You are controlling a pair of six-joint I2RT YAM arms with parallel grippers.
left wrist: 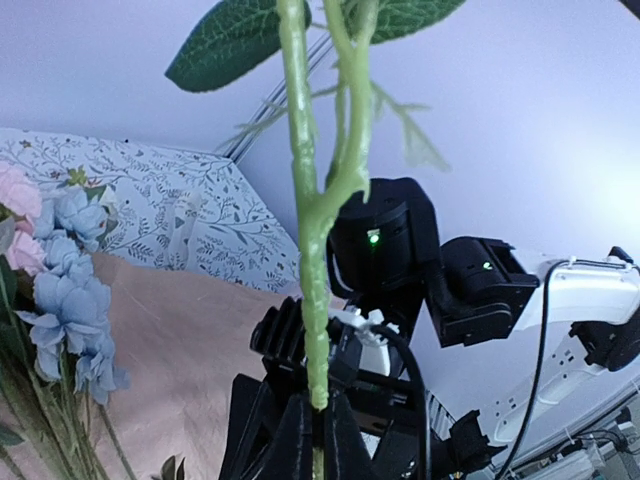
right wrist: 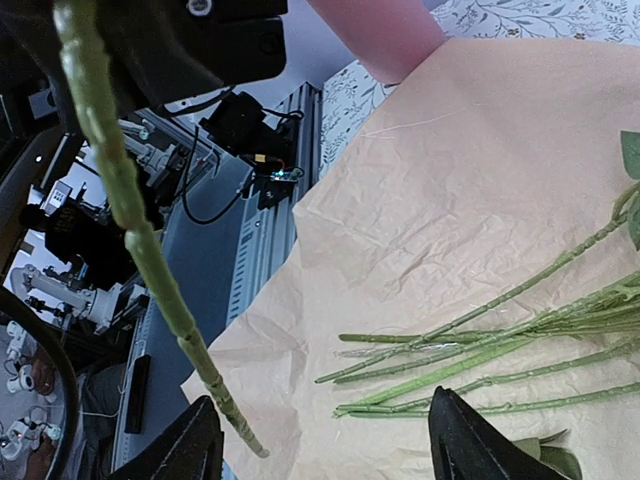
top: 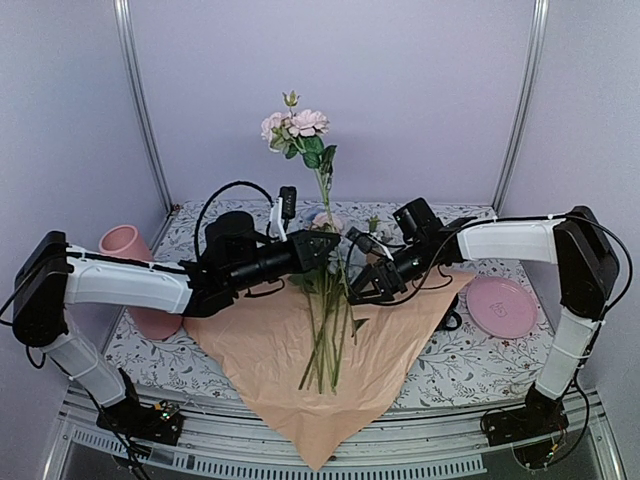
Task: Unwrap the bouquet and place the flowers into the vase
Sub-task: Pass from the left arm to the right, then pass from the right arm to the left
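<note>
- Your left arm [top: 130, 282] reaches from the left shoulder across the middle of the worktop [top: 450, 370], forearm about level and pointing right.
- Your left gripper [left wrist: 320, 430] is clamped tight on one pink-flowered stem [top: 325, 190], gripping it part-way up.
- That stem stands nearly upright. Its bloom [top: 300, 124] is high above both arms, and its lower end hangs free below the fingers over the wrapping paper [top: 300, 400].
- Your right arm [top: 500, 240] rises from its base to a bent elbow at the far right, then its forearm runs left and slightly down toward the centre.
- Your right gripper [right wrist: 325, 410] has its fingers spread wide with the held stem between them. It hangs above the paper, around the held stem and not touching it.
- The paper lies unfolded and flat, peach side up, one corner hanging over the near edge.
- The other flowers [top: 325, 345] lie on the paper in a loose bundle, stems pointing toward you.
- The vase [top: 122, 243] stands at the left, behind your left forearm, well apart from the held stem.
- A pink plate [top: 500, 306] lies at the right, under your right forearm.
</note>
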